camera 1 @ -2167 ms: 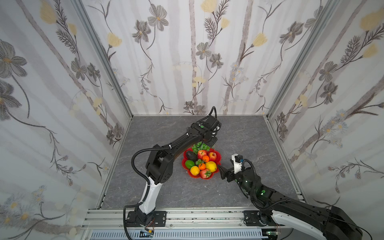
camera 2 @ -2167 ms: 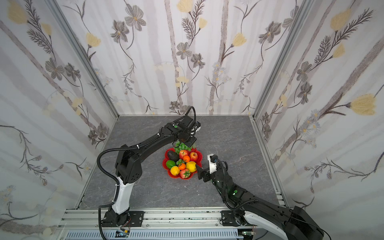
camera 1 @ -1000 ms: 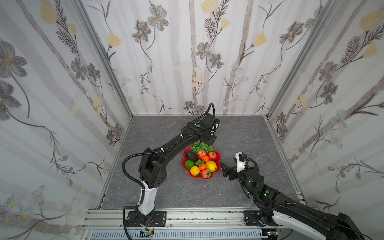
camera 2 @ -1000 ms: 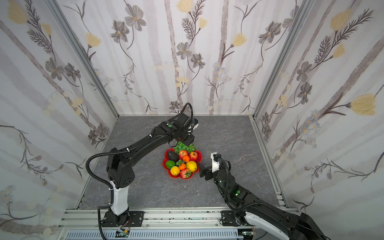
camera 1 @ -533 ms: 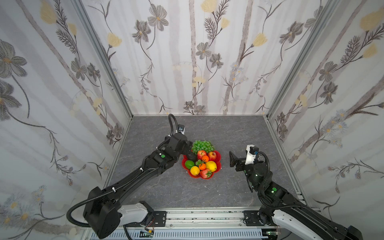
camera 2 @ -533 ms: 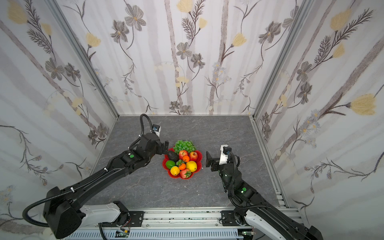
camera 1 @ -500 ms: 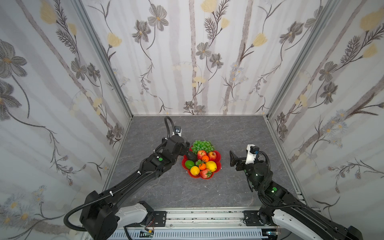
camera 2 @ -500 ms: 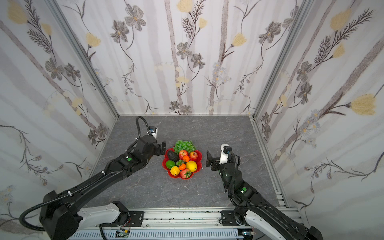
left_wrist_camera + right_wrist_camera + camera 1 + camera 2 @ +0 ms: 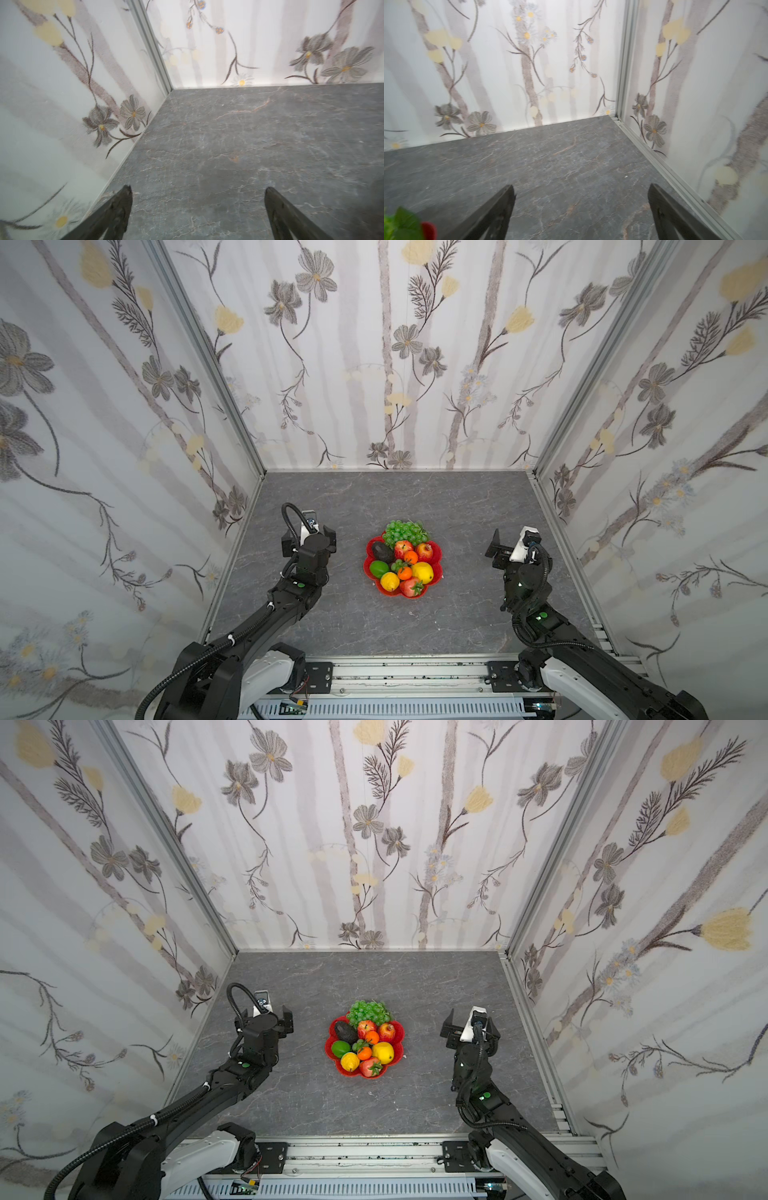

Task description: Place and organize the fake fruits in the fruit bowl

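At the left edge of the desk [image 9: 374,626], left tool [image 9: 308,536]: jaws wide apart, nothing between them. The left wrist view shows both tips over bare grey stone, tool [image 9: 198,189] aimed at the far left corner. Right tool [image 9: 514,541] near the right edge, also spread wide and empty; in the right wrist view the tool [image 9: 581,187] faces the far right corner. Both are well apart from the bowl.

Red flower-shaped bowl [image 9: 437,549] sits mid-desk between the two arms, in both top views. All fruit visible is in it:
- grapes [image 9: 404,531] at the far side, spilling over the rim
- avocado [image 9: 382,551] and lime [image 9: 378,568] on the left side
- two apples [image 9: 403,548] behind the centre
- two tangerines [image 9: 410,557] in the centre
- lemon [image 9: 422,572] on the right
- a smaller yellow fruit [image 9: 390,580] and a red fruit with green leaves [image 9: 411,587] at the near side

No loose fruit seen on the desk, so the task looks done or nearly so.

Handling, a guess: hollow plastic, light, stiff and glossy, so slippery, and round pieces would roll. Grip across the widest middle, from above. The grapes are bumpy and probably floppy, so take the thick middle of the bunch. The bowl looks light and could slide if nudged.
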`<state>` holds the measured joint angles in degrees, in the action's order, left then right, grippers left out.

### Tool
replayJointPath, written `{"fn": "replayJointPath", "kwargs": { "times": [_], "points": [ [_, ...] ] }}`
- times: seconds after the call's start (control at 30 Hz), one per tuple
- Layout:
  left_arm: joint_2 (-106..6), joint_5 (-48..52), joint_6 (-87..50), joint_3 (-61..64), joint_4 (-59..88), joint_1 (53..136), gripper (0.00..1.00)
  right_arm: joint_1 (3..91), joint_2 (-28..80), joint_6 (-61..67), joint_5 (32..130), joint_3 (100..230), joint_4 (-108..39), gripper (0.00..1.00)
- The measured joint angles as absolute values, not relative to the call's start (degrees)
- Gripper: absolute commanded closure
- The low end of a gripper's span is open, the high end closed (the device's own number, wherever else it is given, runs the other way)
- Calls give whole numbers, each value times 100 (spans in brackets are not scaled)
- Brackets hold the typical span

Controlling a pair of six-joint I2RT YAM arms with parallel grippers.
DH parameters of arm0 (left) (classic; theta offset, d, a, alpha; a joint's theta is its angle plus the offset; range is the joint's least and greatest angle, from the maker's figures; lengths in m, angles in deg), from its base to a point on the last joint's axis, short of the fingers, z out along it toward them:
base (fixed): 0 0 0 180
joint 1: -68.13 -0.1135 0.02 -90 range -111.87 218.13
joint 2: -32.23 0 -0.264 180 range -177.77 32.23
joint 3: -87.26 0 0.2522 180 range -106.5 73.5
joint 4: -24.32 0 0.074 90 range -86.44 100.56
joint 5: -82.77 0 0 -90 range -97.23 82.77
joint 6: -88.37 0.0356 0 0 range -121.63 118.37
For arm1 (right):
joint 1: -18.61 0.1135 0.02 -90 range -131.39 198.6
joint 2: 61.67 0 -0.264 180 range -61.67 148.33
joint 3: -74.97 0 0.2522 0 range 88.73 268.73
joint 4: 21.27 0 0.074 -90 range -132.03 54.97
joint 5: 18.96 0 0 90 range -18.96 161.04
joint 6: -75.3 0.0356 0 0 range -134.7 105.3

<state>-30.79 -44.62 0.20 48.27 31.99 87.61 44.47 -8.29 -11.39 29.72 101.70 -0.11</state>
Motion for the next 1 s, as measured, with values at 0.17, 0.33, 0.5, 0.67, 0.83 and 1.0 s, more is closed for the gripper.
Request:
{"fn": "replayJointPath", "kwargs": {
  "times": [0.17, 0.33, 0.5, 0.67, 0.83, 1.0],
  "points": [
    [-3879, -3751, -20, 5299, 4229, 8088, 0, 3752, -136, -1193, 3118, 9890, 706, 0],
    [-4941, -2923, 144, 5443, 5278, 7618, 0, 3431, 574, -1224, 3590, 9600, 1742, 0],
    [-5719, -2073, -50, 5262, 5890, 7061, 0, 3315, 1223, -1554, 3977, 9541, 2883, 0],
    [-5735, -1655, -238, 5174, 6087, 6888, 0, 3151, 1923, -1836, 4296, 9386, 4054, 0],
    [-5744, -1548, -312, 5174, 6089, 6879, 0, 2812, 2054, -1847, 4718, 9486, 4314, 0],
    [-5746, -1456, -317, 5174, 6089, 6882, 0, 2423, 2421, -1606, 5219, 9757, 4251, 0]
  ]
}}
